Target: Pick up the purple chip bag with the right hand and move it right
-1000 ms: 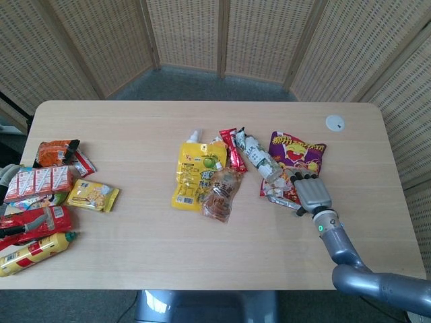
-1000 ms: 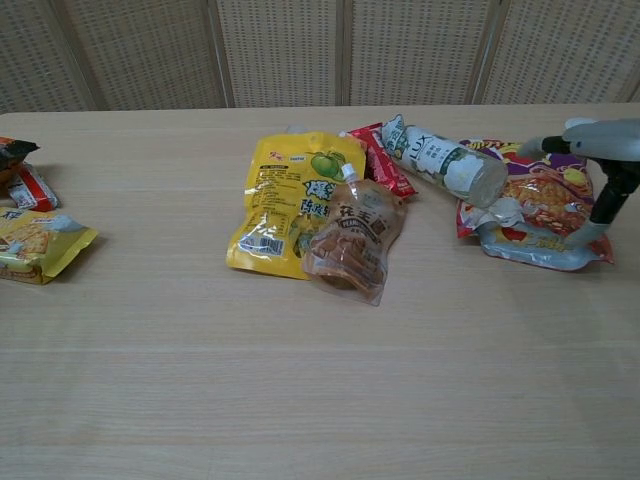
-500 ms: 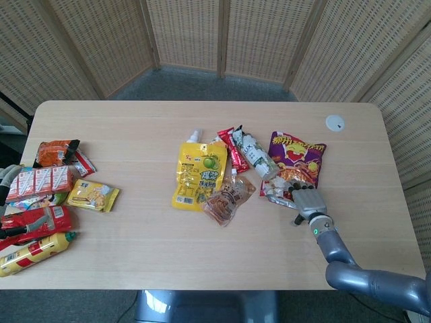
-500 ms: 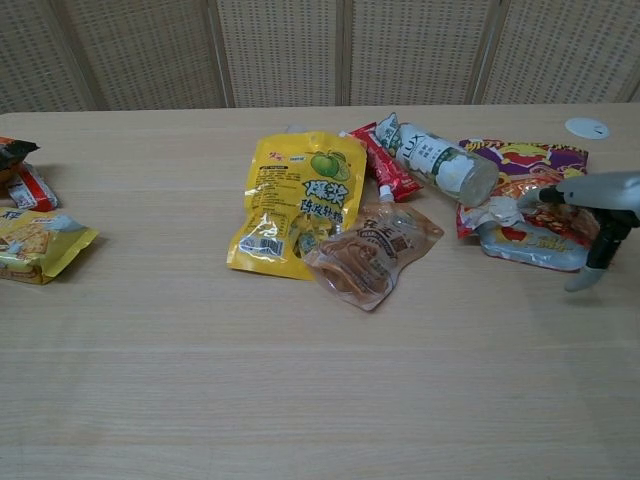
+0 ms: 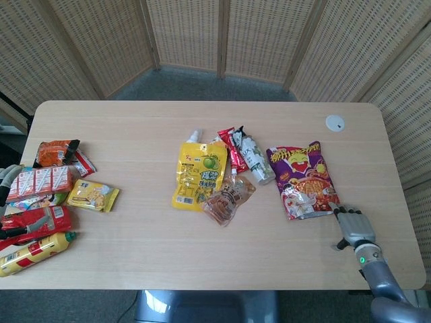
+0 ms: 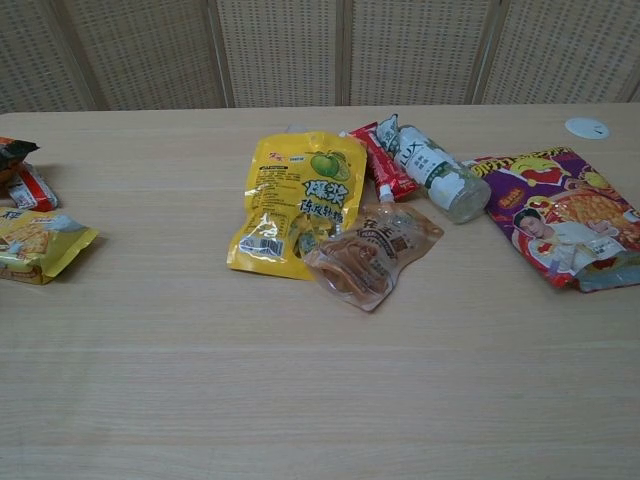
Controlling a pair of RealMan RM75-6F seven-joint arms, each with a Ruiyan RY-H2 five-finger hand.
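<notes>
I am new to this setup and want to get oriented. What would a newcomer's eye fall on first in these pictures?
Most striking is the purple chip bag, lying flat right of the centre cluster, with the right hand at its near right corner. Next comes the cluster itself: a big yellow pouch, a brown spout pouch overlapping its lower right corner, and a plastic bottle lying on its side. A heap of snack packs crowds the table's left edge.
</notes>
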